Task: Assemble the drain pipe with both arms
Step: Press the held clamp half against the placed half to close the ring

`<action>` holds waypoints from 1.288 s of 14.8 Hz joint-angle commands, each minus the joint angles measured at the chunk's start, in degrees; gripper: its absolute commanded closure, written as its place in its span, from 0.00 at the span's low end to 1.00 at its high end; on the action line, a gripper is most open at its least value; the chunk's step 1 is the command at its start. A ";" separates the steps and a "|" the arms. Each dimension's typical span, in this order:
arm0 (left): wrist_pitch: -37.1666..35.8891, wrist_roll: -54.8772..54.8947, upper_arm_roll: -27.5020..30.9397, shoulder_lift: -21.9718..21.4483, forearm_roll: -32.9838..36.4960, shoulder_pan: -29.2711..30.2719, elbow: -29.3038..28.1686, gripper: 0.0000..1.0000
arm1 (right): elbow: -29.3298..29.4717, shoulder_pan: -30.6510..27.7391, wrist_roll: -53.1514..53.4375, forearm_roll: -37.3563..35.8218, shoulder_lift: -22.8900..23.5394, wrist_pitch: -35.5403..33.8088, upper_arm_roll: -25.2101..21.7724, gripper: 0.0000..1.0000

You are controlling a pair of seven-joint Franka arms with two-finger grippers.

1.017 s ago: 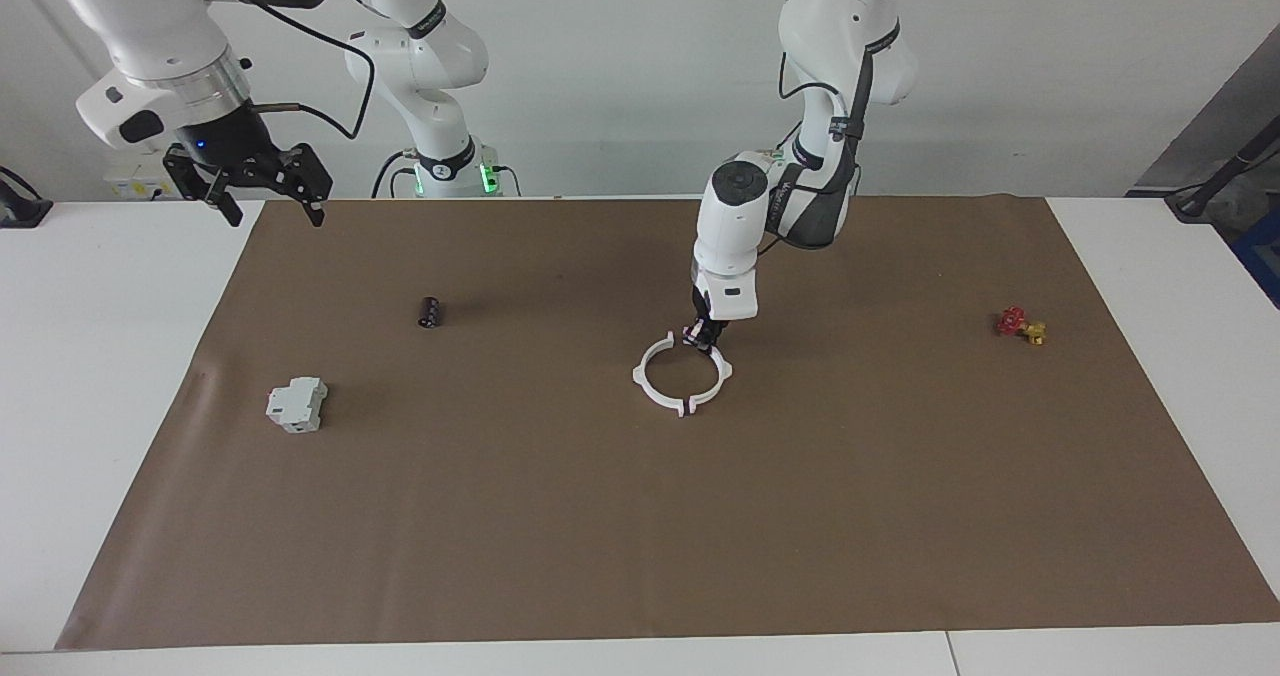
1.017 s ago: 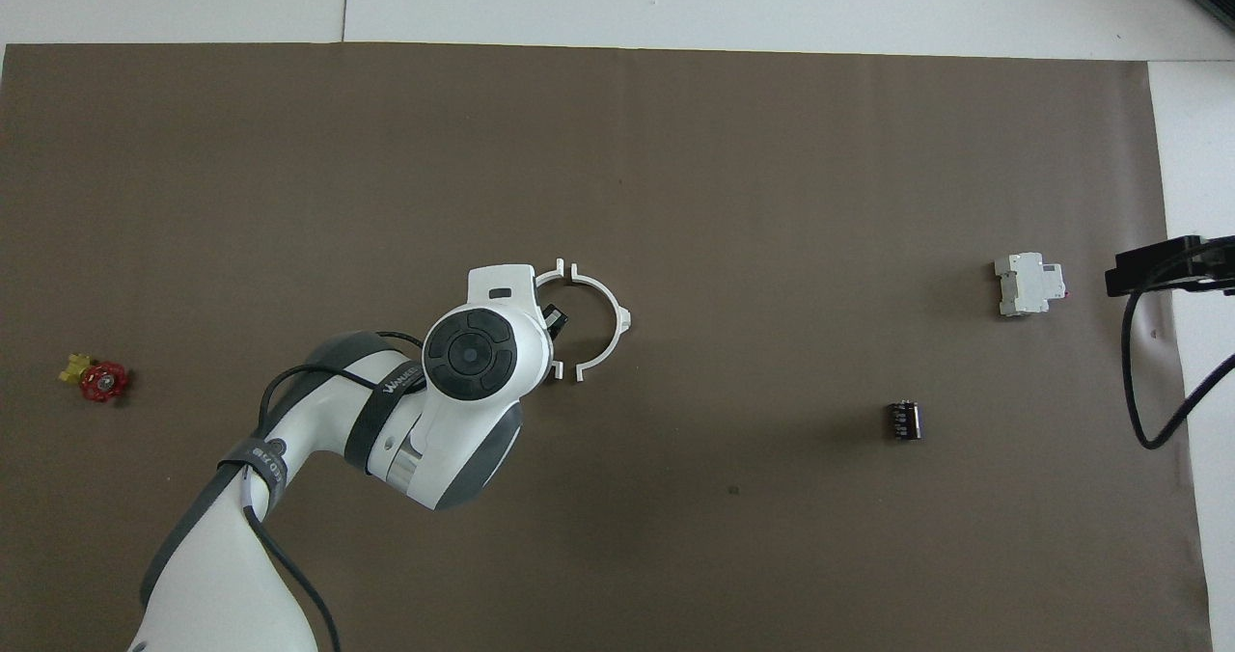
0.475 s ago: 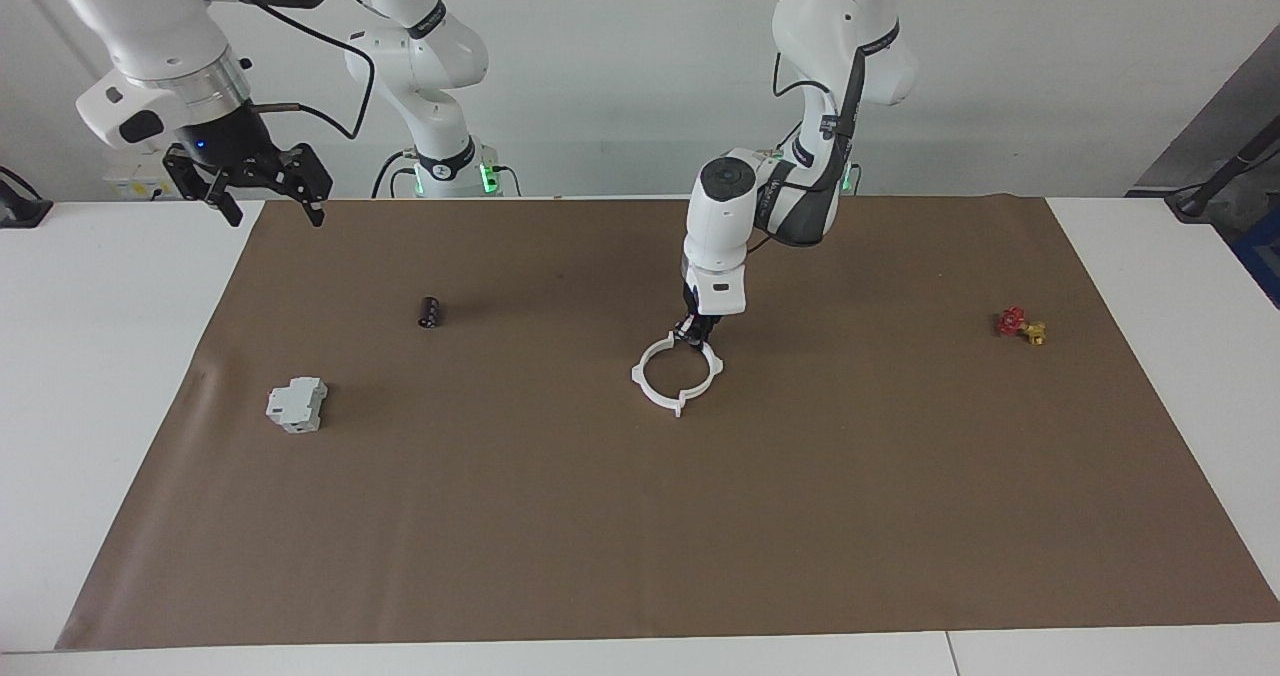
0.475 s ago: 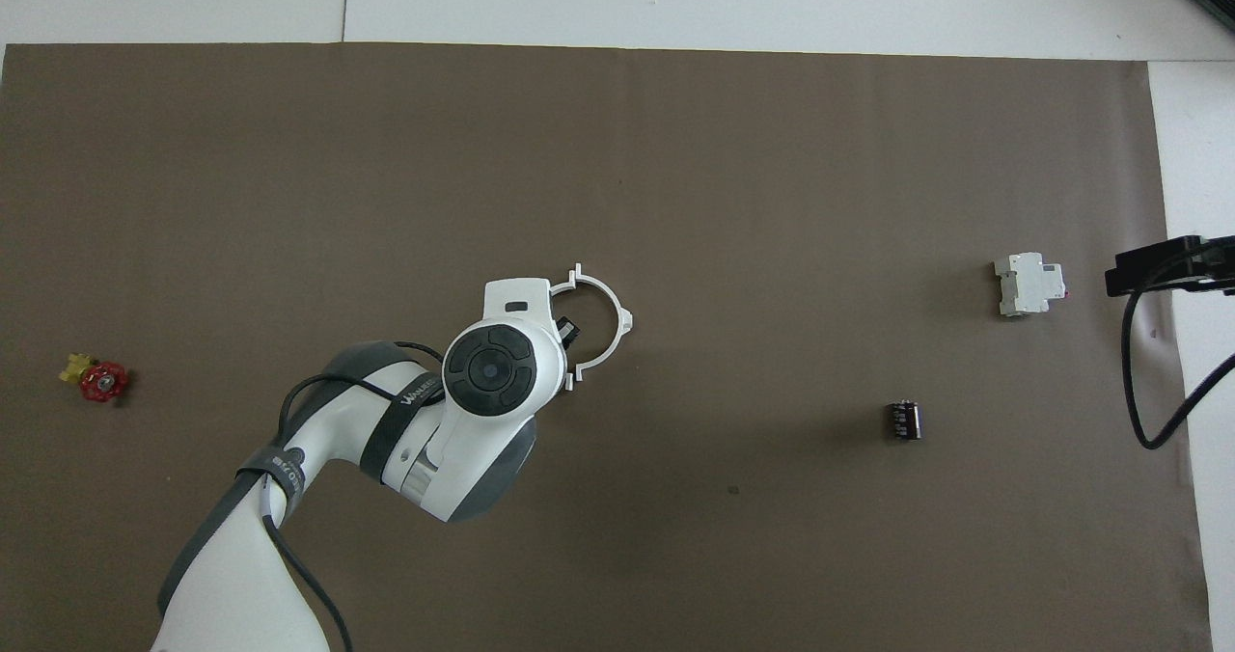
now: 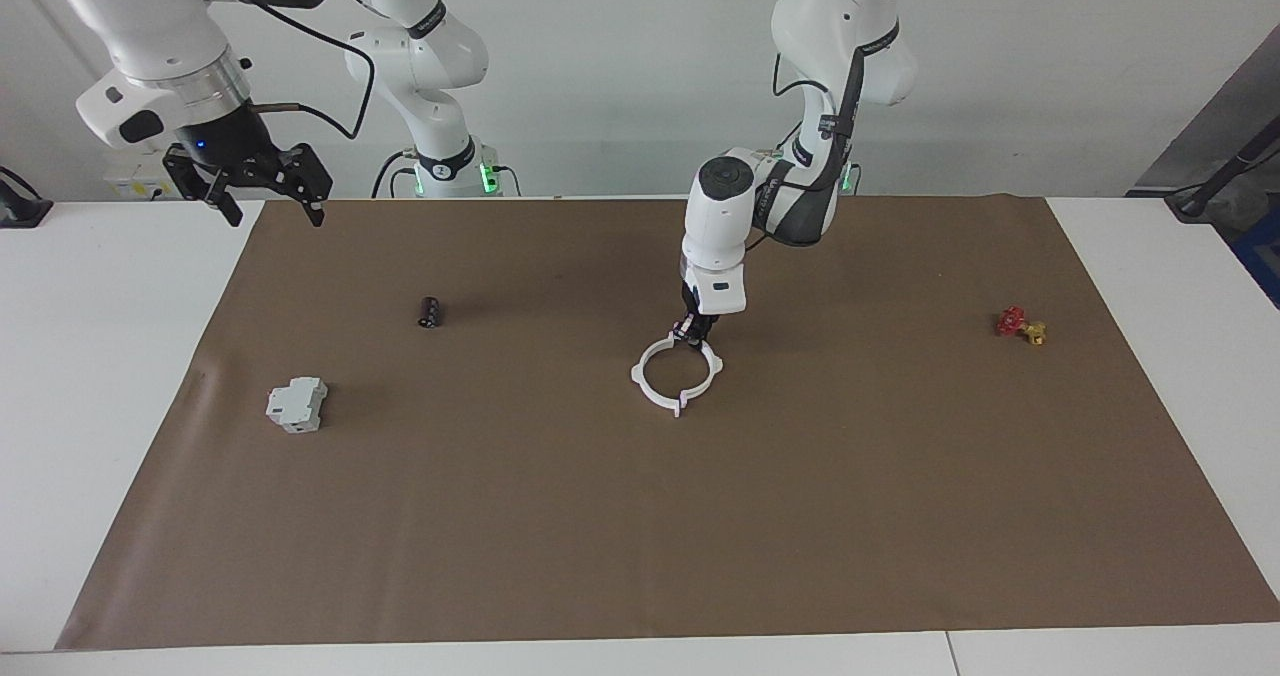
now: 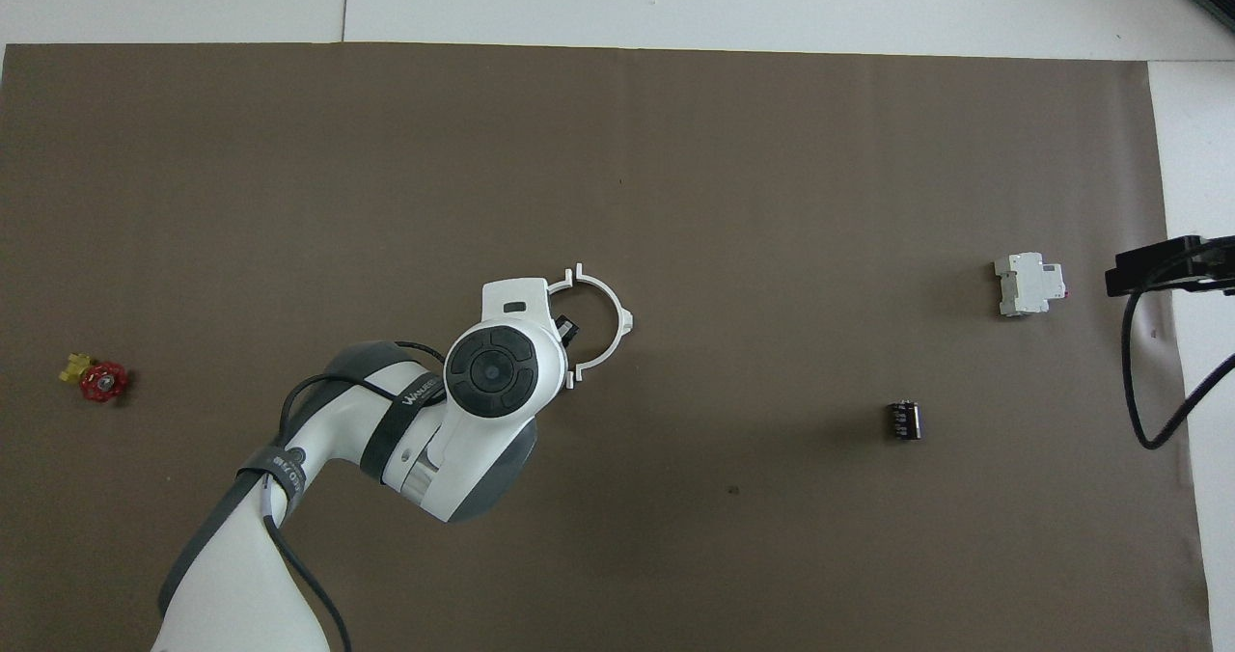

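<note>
Two thin white plastic half-ring arcs (image 5: 677, 373) lie flat on the brown paper mat (image 5: 640, 516) near the middle of the worktop, their end tabs met so they read as one closed ring.

Handling, as a judgement: light, stiff but springy in the thin section, smooth enough to skid on the paper under a sideways push. The arcs may only be butted together, so a lift from one half could part them. Best purchase looks to be across the rim's thin wall near an end tab, or a downward press on a joint while the other half is steadied.

Left end effector (image 5: 693, 331) is clenched, fingertips together, down at the ring's rim on the part nearest the robots. Whether it pinches the rim or only presses on it I cannot tell. Right end effector (image 5: 262, 181) hangs released, jaws spread, over the mat's corner at the right arm's end; that arm waits.

Hidden or hard to read:
- In the overhead view the left arm's wrist housing (image 6: 494, 367) covers the ring's half toward the left arm's end — only that arc's ends show there.
- The tab joints are too small to tell whether they have latched.
- The right end effector is cut off at the overhead view's edge.

Elsewhere: grey-white boxy block (image 5: 296, 404), small dark cylinder (image 5: 430, 311), red-and-yellow valve piece (image 5: 1020, 325), all well apart from the ring.
</note>
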 commanded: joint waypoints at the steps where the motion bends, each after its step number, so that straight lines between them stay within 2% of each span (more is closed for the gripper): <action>1: 1.30 -1.65 1.12 0.16 1.66 -0.91 -0.68 1.00 | -0.76 -0.38 -0.89 -0.12 -0.59 0.47 0.29 0.00; 12: 1.21 -1.82 1.21 3.51 2.89 -0.56 3.36 1.00 | -0.76 -0.38 -0.89 -0.12 -0.59 0.47 0.29 0.00; 19: -1.78 -2.35 1.29 3.51 5.61 -0.82 3.81 1.00 | -0.76 -0.38 -0.89 -0.12 -0.59 0.47 0.29 0.00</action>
